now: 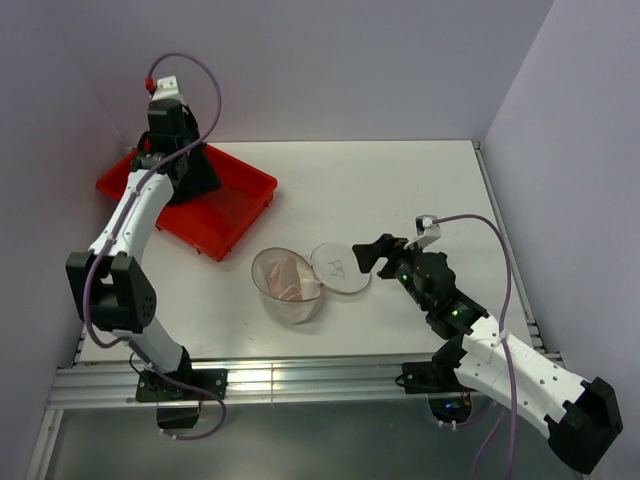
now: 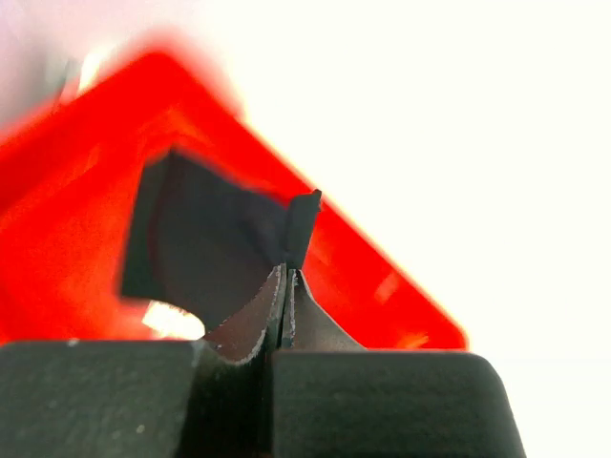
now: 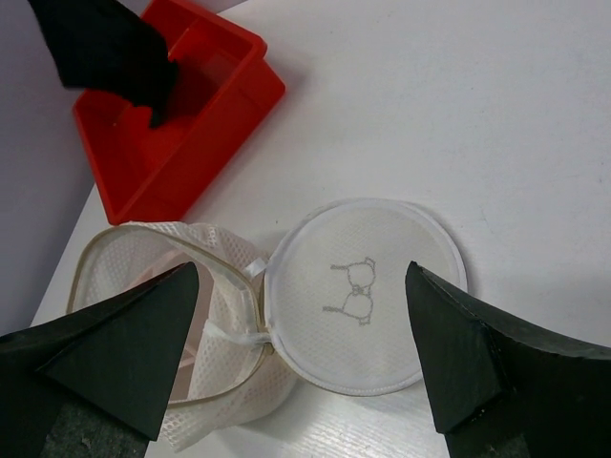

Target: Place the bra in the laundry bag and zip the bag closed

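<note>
A dark fabric bra [image 2: 205,239] hangs over the red tray [image 1: 238,213], blurred in the left wrist view. My left gripper [image 2: 287,273] is raised above that tray [image 2: 57,219], shut on a thin dark strip of the bra [image 2: 304,221]. In the top view this gripper [image 1: 186,172] and the dark fabric merge. The laundry bag [image 1: 290,298] stands open mid-table with something pink inside it. Its round lid [image 3: 382,305] with the bra outline lies flat to the right. My right gripper [image 3: 301,270] hovers open above the lid and the mesh bag [image 3: 143,256], holding nothing.
The red tray [image 3: 224,105] sits at the back left, close to the left wall. Grey walls enclose the table on three sides. The right gripper [image 1: 372,256] is just right of the lid [image 1: 340,268].
</note>
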